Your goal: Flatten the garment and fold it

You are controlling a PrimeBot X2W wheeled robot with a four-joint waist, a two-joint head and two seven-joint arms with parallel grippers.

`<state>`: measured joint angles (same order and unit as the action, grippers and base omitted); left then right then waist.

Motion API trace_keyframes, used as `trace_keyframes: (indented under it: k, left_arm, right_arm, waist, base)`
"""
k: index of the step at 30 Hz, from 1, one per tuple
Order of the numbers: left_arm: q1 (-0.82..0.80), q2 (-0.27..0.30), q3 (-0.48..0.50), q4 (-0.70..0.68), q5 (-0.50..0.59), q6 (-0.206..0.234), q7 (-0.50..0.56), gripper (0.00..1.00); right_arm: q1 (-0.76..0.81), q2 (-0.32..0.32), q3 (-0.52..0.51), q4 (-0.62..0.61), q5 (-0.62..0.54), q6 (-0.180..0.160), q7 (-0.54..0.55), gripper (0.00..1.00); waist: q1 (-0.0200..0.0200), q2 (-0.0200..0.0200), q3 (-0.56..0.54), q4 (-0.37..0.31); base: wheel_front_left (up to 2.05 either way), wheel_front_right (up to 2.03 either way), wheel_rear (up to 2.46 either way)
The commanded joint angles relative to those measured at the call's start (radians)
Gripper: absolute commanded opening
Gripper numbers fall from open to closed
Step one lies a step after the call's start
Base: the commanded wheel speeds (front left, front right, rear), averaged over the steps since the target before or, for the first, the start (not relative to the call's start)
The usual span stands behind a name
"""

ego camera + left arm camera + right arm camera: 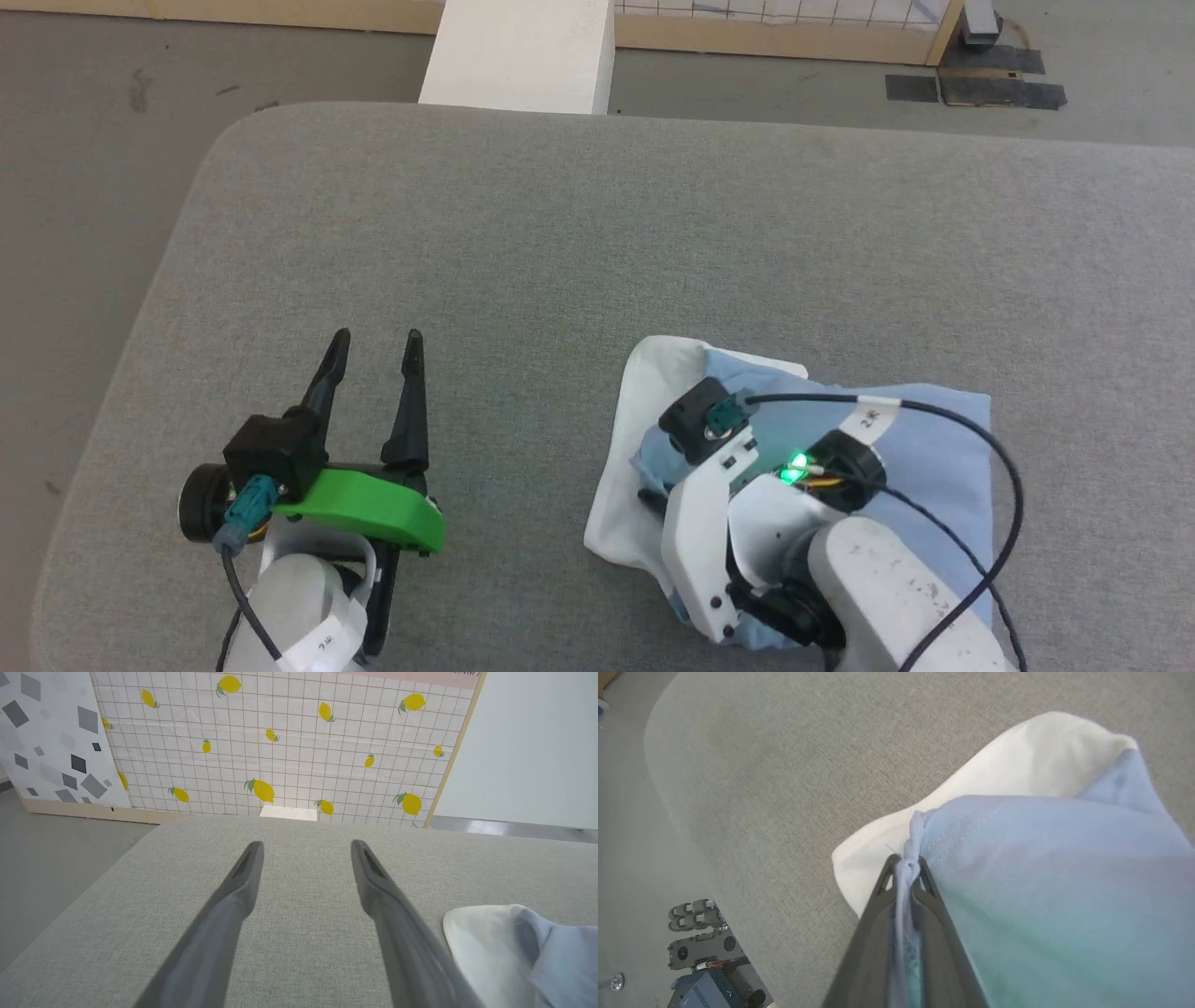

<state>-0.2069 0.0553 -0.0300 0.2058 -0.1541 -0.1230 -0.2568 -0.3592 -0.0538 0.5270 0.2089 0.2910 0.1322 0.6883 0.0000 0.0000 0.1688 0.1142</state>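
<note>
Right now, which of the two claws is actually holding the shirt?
The right gripper: it is shut on a bunched blue edge of the shirt. The left gripper stands open, holding nothing.

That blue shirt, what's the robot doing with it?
The robot is working on folding it. Its right gripper is shut on an edge of the light blue garment, which lies bunched on the grey padded surface with a white part showing on the side toward the other arm. The left gripper is open over bare surface, apart from the cloth. The garment isn't neatly folded yet.
</note>
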Motion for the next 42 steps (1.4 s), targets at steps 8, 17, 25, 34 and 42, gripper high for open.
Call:
trace_keyframes:
  k: [8, 17, 25, 34, 42]
  left_arm:
    - [-0.006, -0.005, -0.006, 0.009, -0.006, -0.006, -0.005, 1.00]
    - [0.021, -0.005, 0.015, -0.010, -0.001, -0.002, -0.005, 1.00]
    - [0.032, -0.005, 0.031, -0.022, 0.000, -0.001, -0.005, 1.00]
    - [0.035, -0.005, 0.028, -0.027, -0.008, -0.001, -0.005, 1.00]
    - [0.034, -0.005, 0.020, -0.020, -0.009, -0.001, -0.005, 1.00]
  right_arm:
    - [-0.033, 0.003, 0.021, 0.040, 0.116, -0.002, -0.136, 1.00]
    - [0.057, 0.003, -0.220, -0.212, 0.216, -0.002, -0.535, 1.00]
    - [0.222, 0.003, -0.543, -0.237, 0.156, -0.002, -0.678, 1.00]
    - [0.312, 0.004, -0.623, -0.070, 0.186, -0.002, -0.642, 1.00]
    - [0.301, 0.004, -0.593, 0.108, 0.290, -0.002, -0.487, 1.00]
  waist:
    - [0.0000, 0.0000, -0.027, -0.028]
    - [0.0000, 0.0000, -0.057, -0.085]
    - [0.0000, 0.0000, -0.063, -0.118]
    - [0.0000, 0.0000, -0.066, -0.120]
    - [0.0000, 0.0000, -0.065, -0.113]
  base:
    - [0.00, 0.00, 0.00]
    - [0.00, 0.00, 0.00]
    - [0.00, 0.00, 0.00]
    - [0.00, 0.00, 0.00]
    - [0.00, 0.00, 0.00]
